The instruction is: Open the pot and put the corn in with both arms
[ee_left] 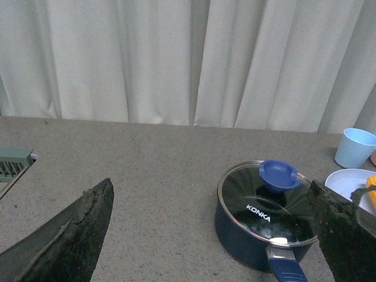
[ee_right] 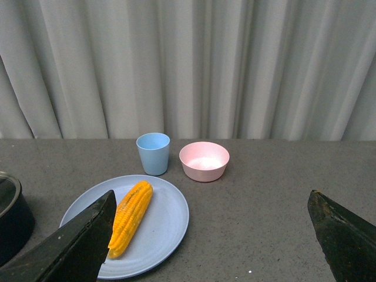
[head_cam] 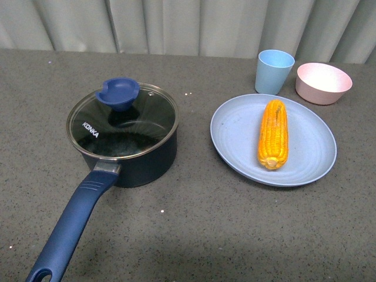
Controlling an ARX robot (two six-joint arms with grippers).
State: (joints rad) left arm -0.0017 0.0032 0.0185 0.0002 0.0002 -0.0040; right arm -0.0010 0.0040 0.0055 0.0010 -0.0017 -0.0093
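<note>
here the lid (head_cam: 126,126) sits on the pot (head_cam: 147,165) (corn (head_cam: 273,134) on the plate (head_cam: 235,136))

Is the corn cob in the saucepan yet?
No, the corn cob lies on the light blue plate beside the saucepan, whose glass lid is on.

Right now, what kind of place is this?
Probably a staged test table: pale pleated curtains behind a grey tabletop with a dark navy glass-lidded saucepan and yellow-orange corn cob.
</note>
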